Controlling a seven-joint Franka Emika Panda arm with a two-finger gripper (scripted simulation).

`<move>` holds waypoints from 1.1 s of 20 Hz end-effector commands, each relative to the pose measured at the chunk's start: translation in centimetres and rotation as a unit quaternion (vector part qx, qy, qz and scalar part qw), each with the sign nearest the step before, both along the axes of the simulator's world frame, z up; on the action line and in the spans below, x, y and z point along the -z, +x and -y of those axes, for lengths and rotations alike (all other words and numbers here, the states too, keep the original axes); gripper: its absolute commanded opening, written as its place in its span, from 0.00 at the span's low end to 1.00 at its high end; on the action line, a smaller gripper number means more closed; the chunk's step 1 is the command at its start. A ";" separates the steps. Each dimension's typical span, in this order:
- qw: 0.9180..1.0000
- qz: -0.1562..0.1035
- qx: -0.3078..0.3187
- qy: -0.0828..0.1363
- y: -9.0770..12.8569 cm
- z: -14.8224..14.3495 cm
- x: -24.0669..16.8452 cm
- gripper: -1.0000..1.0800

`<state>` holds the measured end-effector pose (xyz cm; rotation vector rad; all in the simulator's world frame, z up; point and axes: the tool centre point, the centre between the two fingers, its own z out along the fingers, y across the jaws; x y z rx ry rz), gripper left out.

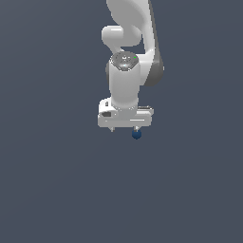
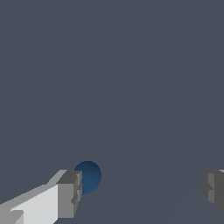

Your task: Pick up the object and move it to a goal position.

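The object, a small dark blue ball, lies on the plain dark grey floor. In the exterior view it sits just under the fingertip on that view's right. My white gripper points straight down over it, with the arm rising behind. In the wrist view the ball sits close against the inner side of one grey finger pad, which hides part of it. The other finger stands far off across a wide gap. The gripper is open and holds nothing.
Only flat dark grey ground shows around the gripper in both views. No other objects, containers or edges are visible, and no goal marker shows.
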<state>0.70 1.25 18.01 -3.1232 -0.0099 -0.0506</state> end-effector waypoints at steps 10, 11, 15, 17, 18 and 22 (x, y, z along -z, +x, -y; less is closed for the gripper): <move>1.000 -0.014 0.013 -0.012 -0.6 2.8 1.3 0.96; 1.000 -0.014 0.014 -0.012 -0.6 2.9 1.3 0.96; 1.000 -0.013 0.012 -0.011 -0.6 2.5 1.4 0.96; 1.000 -0.014 0.009 -0.011 -0.8 2.1 1.8 0.96; 1.000 -0.014 0.008 -0.011 -1.0 1.8 2.0 0.96; 1.000 -0.014 -0.002 -0.012 -1.9 0.1 3.5 0.96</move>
